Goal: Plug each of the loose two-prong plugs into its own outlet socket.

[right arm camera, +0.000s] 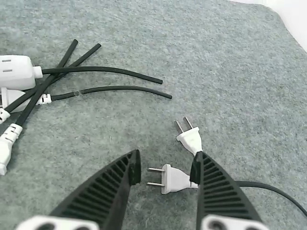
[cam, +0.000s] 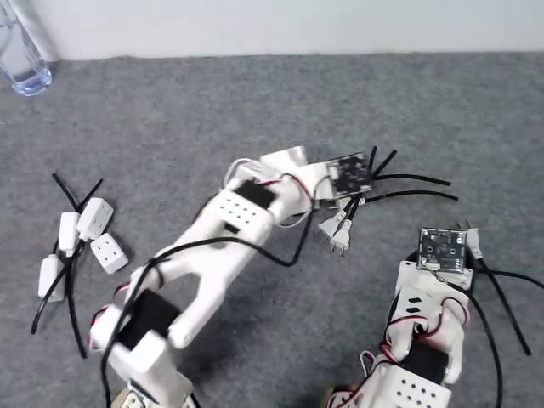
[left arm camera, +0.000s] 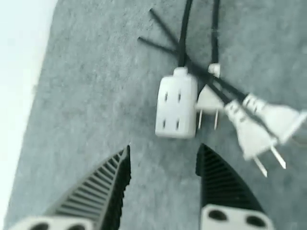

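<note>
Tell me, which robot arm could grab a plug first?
Right. The right gripper, open, hangs over a loose plug lying between its fingers. The left gripper faces the socket block, with other plugs off to one side.

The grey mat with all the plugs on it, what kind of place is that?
Probably a robot practice bench, not a home. Two white robot arms stand over a grey felt mat, and loose two-prong plugs and outlet sockets with cut-off cords lie on it.
</note>
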